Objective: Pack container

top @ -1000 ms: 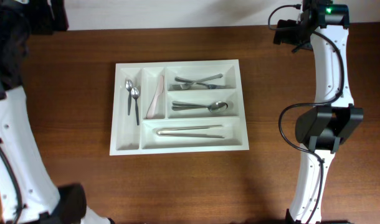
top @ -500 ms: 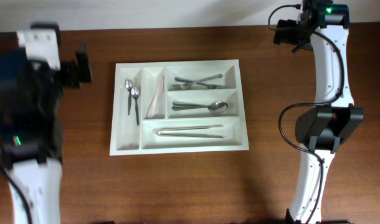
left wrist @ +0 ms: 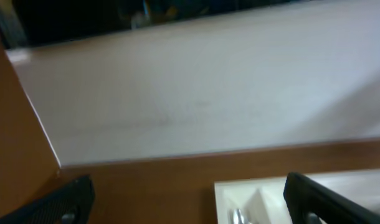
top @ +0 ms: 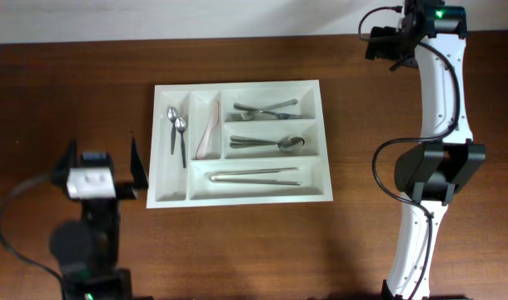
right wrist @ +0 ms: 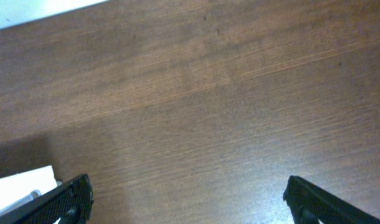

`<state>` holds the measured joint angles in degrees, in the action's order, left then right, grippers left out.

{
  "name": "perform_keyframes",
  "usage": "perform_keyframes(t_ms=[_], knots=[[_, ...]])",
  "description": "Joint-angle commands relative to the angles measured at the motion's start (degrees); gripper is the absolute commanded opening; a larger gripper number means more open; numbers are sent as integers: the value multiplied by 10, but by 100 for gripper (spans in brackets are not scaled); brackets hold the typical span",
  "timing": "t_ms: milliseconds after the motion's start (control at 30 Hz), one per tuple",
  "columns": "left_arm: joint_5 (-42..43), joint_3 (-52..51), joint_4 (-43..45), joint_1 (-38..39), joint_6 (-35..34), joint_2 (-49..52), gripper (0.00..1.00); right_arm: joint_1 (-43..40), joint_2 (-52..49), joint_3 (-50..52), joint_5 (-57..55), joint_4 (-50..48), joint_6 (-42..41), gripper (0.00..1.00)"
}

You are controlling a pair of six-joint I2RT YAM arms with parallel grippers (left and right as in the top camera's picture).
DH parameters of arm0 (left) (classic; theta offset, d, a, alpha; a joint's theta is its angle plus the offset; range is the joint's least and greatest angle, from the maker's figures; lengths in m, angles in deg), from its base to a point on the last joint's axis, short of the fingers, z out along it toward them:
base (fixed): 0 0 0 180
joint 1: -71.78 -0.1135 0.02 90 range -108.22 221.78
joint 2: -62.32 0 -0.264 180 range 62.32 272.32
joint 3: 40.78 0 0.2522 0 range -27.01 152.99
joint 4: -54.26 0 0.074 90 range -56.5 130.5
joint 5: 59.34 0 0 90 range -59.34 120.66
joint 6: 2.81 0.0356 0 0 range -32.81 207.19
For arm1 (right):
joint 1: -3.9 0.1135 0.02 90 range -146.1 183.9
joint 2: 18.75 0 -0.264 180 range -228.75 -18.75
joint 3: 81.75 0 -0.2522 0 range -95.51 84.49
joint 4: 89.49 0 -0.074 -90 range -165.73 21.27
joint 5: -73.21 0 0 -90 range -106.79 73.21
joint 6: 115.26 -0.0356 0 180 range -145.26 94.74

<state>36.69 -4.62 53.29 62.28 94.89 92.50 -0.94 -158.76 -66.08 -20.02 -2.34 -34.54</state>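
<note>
The container (top: 237, 198) is a white five-compartment cutlery tray in the middle of the brown table. It holds two small spoons (top: 178, 129), a knife (top: 208, 132), forks (top: 265, 109), larger spoons (top: 269, 143) and a long utensil (top: 254, 176). My left gripper (top: 102, 150) is open and empty, just left of the tray's front-left corner. In the left wrist view the gripper (left wrist: 190, 208) frames the tray's corner (left wrist: 271, 190) and the spoon tips (left wrist: 238, 216). My right gripper (top: 387, 46) is open and empty at the far right, away from the tray. In the right wrist view the gripper (right wrist: 190, 205) sits over bare wood.
A pale wall or strip (left wrist: 196, 93) borders the table's far edge. The tray's corner (right wrist: 22, 183) shows at the lower left of the right wrist view. The right arm's base (top: 356, 299) stands at the right side of the table.
My left arm has swung from the far left corner down to the front left of the tray. The right arm and the tray's contents have not moved.
</note>
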Motion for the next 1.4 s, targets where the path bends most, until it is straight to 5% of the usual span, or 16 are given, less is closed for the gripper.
perform_keyframes(t_ms=[0,233,833,1367], knots=[[2,-78,30,0,-18,-73,99,3,0,1,-9,1,-7,99],[2,-167,42,0,-26,-180,99,3,0,1,-9,1,-7,99],[-87,-219,-141,30,-26,-296,99,3,0,1,-9,1,-7,99],[-89,-219,-176,28,24,-299,99,3,0,1,-9,1,-7,99]])
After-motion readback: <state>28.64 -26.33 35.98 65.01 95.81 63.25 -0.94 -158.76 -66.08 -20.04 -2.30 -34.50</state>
